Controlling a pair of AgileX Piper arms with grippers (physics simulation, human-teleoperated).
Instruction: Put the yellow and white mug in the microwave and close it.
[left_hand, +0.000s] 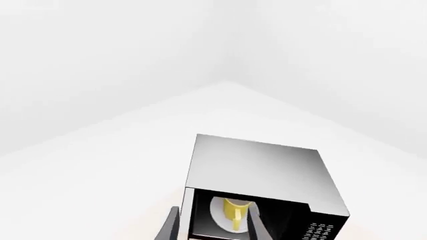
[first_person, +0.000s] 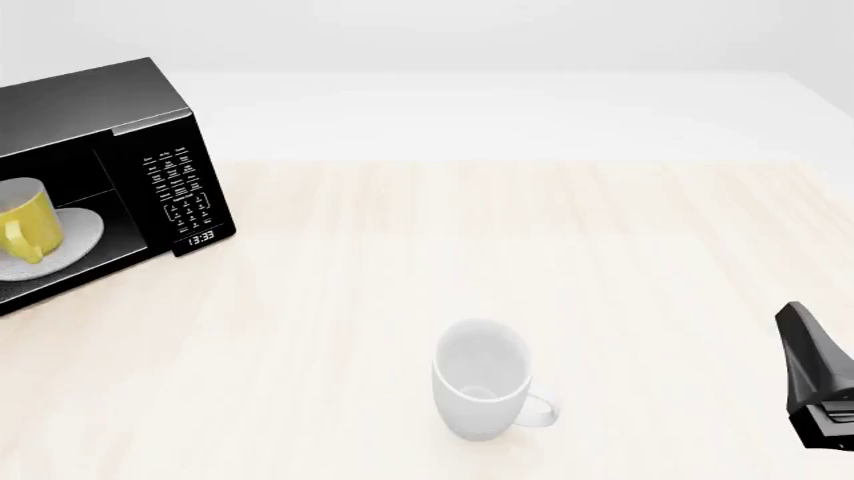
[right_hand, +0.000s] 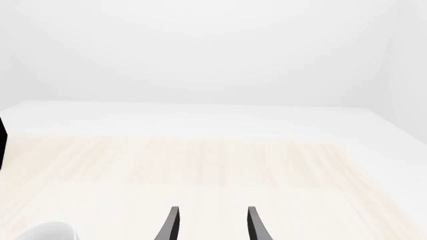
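Left wrist view: the left gripper (left_hand: 212, 226), fingers apart and empty, looks down at the microwave (left_hand: 263, 170) with the mug (left_hand: 235, 210) inside on the plate (left_hand: 219, 215) — front view: the mug sits in the open microwave at far left, a white mug (first_person: 482, 380) stands mid-table — right wrist view: the right gripper (right_hand: 211, 224) hangs parted, empty.

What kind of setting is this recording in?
Likely a simulated kitchen-style tabletop: a light wood table in a blank white room, with a black microwave holding a yellow mug, plus a white mug.
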